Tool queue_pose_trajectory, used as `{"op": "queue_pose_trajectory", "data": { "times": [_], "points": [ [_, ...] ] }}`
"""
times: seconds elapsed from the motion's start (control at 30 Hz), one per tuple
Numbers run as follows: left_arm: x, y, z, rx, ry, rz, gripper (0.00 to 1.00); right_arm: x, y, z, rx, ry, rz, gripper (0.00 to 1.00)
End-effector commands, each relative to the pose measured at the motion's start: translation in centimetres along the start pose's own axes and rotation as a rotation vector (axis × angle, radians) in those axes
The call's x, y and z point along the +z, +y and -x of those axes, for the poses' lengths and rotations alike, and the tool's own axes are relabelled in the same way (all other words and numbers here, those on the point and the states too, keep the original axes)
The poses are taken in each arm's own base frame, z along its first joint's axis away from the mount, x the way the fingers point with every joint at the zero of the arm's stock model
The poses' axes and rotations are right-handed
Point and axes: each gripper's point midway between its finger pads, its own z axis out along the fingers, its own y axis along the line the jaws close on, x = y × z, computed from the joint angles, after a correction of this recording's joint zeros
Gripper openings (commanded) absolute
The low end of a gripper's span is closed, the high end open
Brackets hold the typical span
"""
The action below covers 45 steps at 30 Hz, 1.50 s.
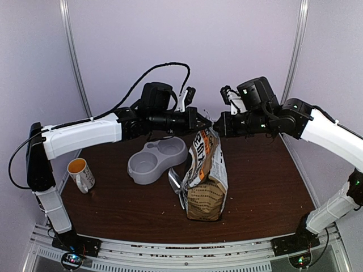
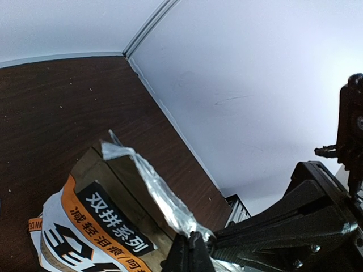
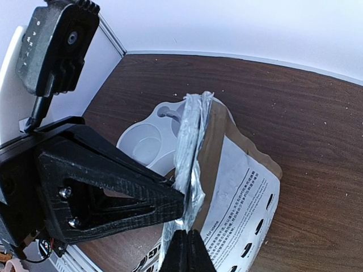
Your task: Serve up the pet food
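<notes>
The kraft-brown pet food bag (image 1: 205,180) stands upright mid-table; its kibble is hidden inside. My left gripper (image 1: 206,122) and right gripper (image 1: 218,126) meet tip to tip at the bag's top, each shut on the silver foil lip. In the left wrist view my left gripper (image 2: 190,249) pinches the foil edge (image 2: 153,187) of the bag (image 2: 96,226), with the right gripper's black body (image 2: 295,226) close beside it. In the right wrist view my right gripper (image 3: 187,249) pinches the same lip (image 3: 190,153) of the bag (image 3: 244,192), facing the left gripper (image 3: 102,192).
A grey double bowl (image 1: 157,160) lies just left of the bag and also shows in the right wrist view (image 3: 144,141). A metal scoop (image 1: 174,180) lies against the bag's left side. A mug (image 1: 81,174) stands at the table's left edge.
</notes>
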Motion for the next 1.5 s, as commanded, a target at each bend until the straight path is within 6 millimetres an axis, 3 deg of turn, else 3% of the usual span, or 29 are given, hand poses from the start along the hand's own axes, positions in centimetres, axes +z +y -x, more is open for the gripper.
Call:
{"op": "queue_pose_trajectory", "data": {
  "times": [0.0,0.57,0.9,1.03,1.23,1.47],
  "points": [
    [-1.5,-1.4,2.1,0.055,-0.071,-0.023,0.00,0.1,-3.1,-0.8,-0.044,-0.003,-0.151,0.00],
    [-2.6,-1.9,2.8,0.100,-0.098,-0.014,0.00,1.7,-5.1,-1.6,-0.090,0.016,-0.311,0.00],
    [-3.0,-2.2,3.0,0.115,-0.107,-0.012,0.00,2.4,-4.5,-1.6,-0.070,0.031,-0.290,0.00],
    [-3.1,-1.6,2.7,0.103,-0.083,0.019,0.01,2.1,-2.0,-0.9,-0.019,0.010,-0.134,0.00],
    [-3.5,-0.7,2.0,0.090,-0.055,0.067,0.25,1.2,1.7,0.6,0.041,-0.016,0.089,0.00],
    [-3.4,-0.3,1.8,0.078,-0.049,0.065,0.37,1.6,2.6,0.5,0.079,-0.006,0.159,0.00]
  ]
}}
